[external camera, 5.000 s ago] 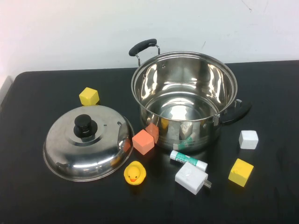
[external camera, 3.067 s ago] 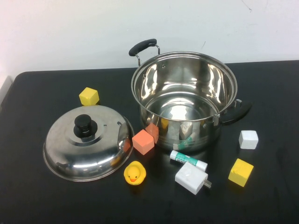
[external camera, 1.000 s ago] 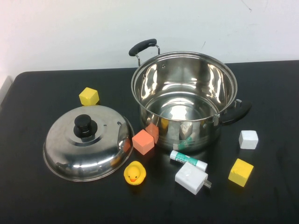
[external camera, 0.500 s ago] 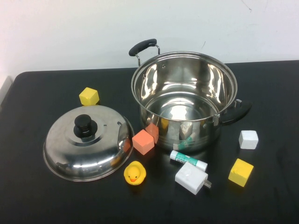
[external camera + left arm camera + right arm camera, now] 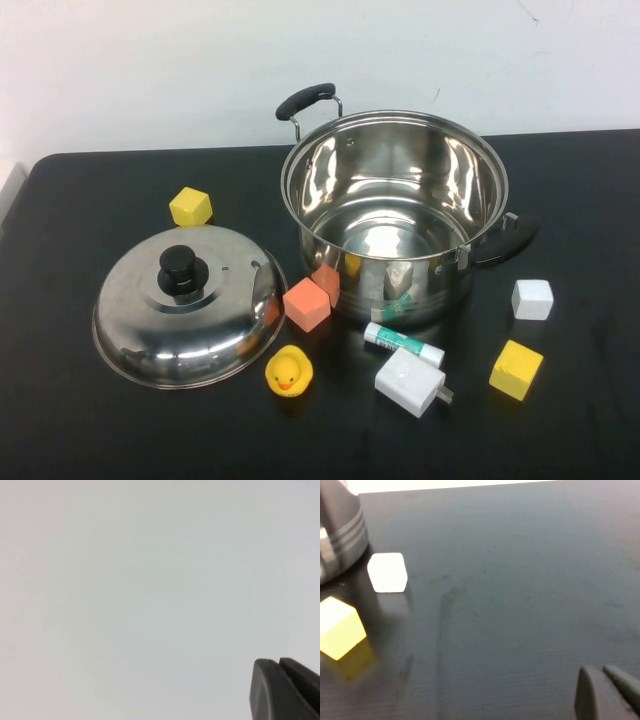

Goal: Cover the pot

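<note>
The pot [image 5: 330,180] stands open and empty at the back middle of the black table [image 5: 80,420], with black handles at the back left and front right. The domed steel lid [image 5: 200,320] with a black knob [image 5: 178,268] lies on the table to the pot's left. Neither arm shows in the high view. My left gripper [image 5: 277,662] is shut and empty, facing a blank white wall. My right gripper [image 5: 600,670] is shut and empty above bare table to the pot's right; the pot's wall [image 5: 337,535] shows at that view's edge.
An orange block [image 5: 306,304], a yellow duck [image 5: 288,371], a glue stick [image 5: 403,344] and a white charger [image 5: 410,381] lie before the pot. A yellow block [image 5: 190,206] sits behind the lid. A white block [image 5: 532,299] and a yellow block [image 5: 516,369] lie at the right.
</note>
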